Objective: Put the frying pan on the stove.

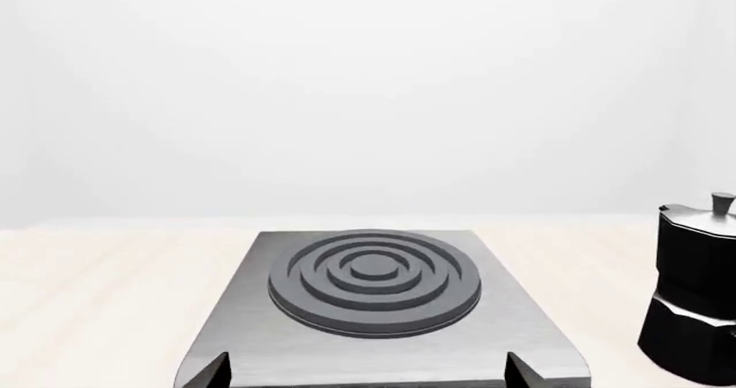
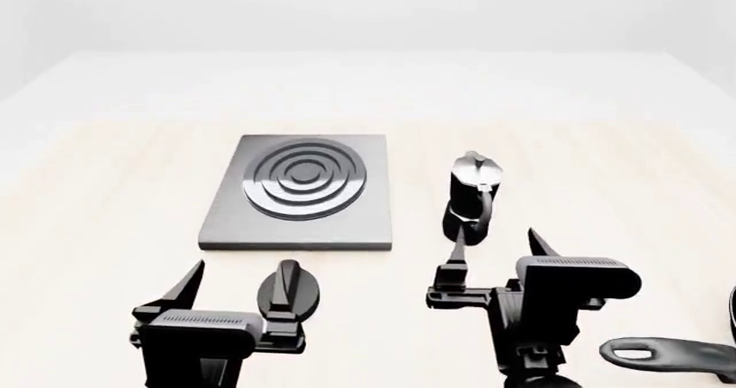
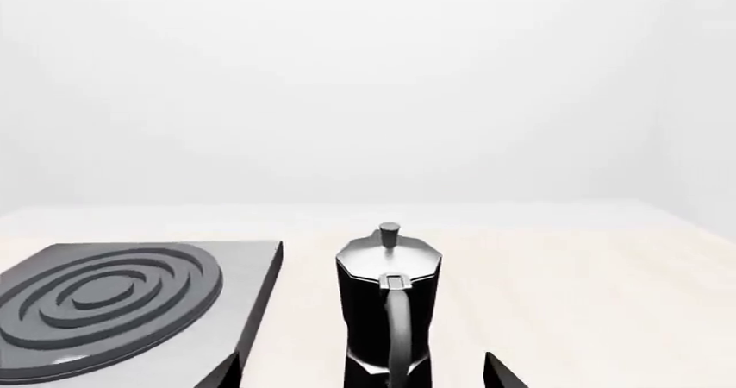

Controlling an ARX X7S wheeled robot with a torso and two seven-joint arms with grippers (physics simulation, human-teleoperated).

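Note:
The stove, a flat grey plate with dark burner rings, lies on the table left of centre. It also shows in the left wrist view and the right wrist view. Of the frying pan, only its long black handle shows, at the bottom right edge of the head view; the bowl is almost wholly out of view. My left gripper is open and empty, just short of the stove's near edge. My right gripper is open and empty, left of the pan handle.
A black moka pot stands right of the stove, straight ahead of my right gripper, and shows at the edge of the left wrist view. A small round black knob lies by my left gripper's right finger. The table is pale wood.

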